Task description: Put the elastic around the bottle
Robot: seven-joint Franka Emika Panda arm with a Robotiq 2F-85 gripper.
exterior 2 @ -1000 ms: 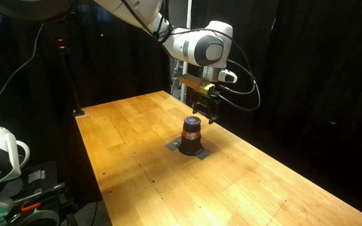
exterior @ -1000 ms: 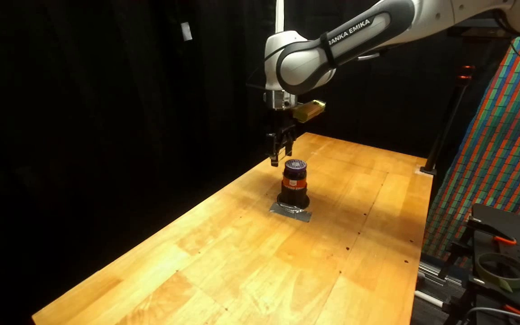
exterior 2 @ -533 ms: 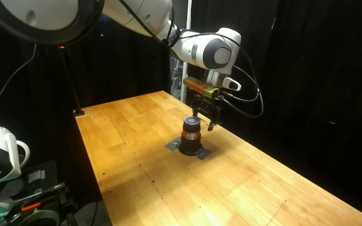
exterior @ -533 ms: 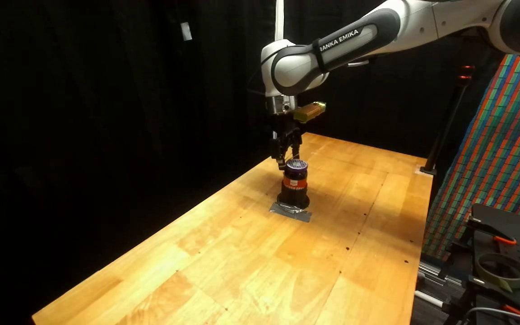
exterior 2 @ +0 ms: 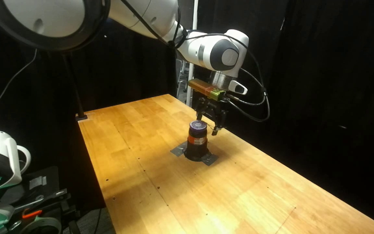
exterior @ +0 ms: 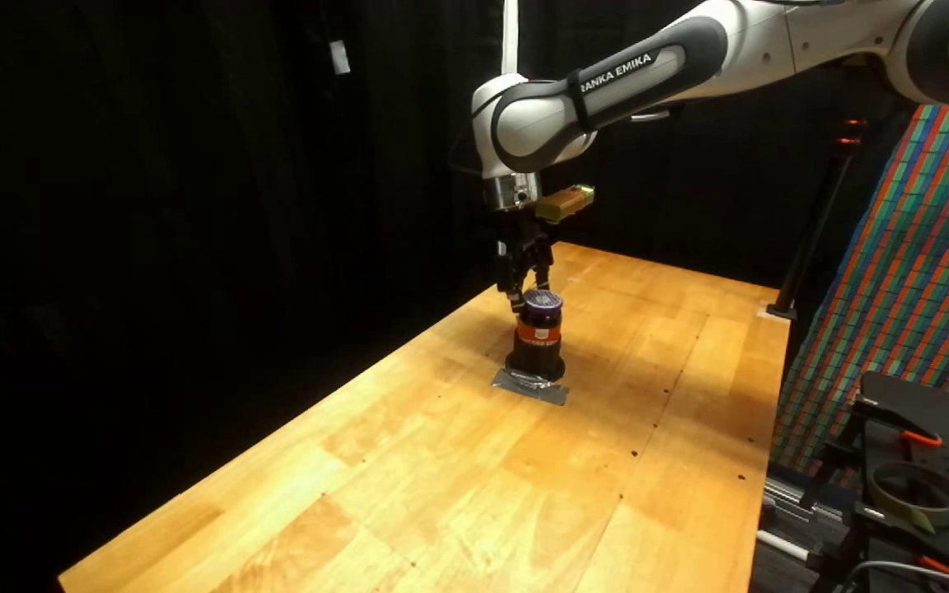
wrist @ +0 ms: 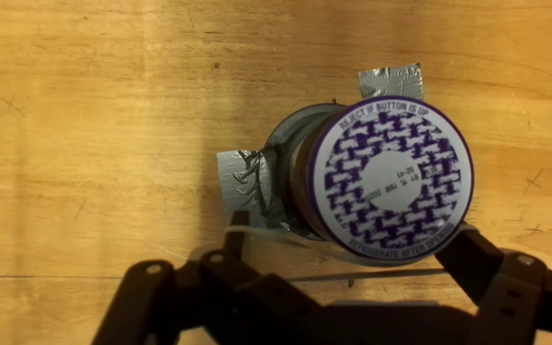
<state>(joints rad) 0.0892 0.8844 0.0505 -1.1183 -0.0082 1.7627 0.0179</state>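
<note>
The bottle (exterior: 539,333) is a small dark jar with an orange label and a purple-and-white lid; it also shows in an exterior view (exterior 2: 197,140) and the wrist view (wrist: 393,179). It stands upright in a black base. My gripper (wrist: 352,223) is open beside the bottle at about lid height, in both exterior views (exterior: 530,298) (exterior 2: 207,126). The pale elastic (wrist: 256,230) is stretched around its two fingers. One strand bows along the lid's lower edge in the wrist view; the other runs straight, apart from the lid. The bottle appears outside the loop.
Silver tape (wrist: 391,81) fixes the black base (exterior 2: 195,154) to the wooden table (exterior: 474,461). A thin black post (exterior 2: 76,97) stands at the table's far corner. A black side cart (exterior: 927,403) with a tape roll is beside the table.
My gripper has come down and closer to the bottle, mostly in the first half second. The elastic stays stretched over the fingers. The bottle has not moved.
</note>
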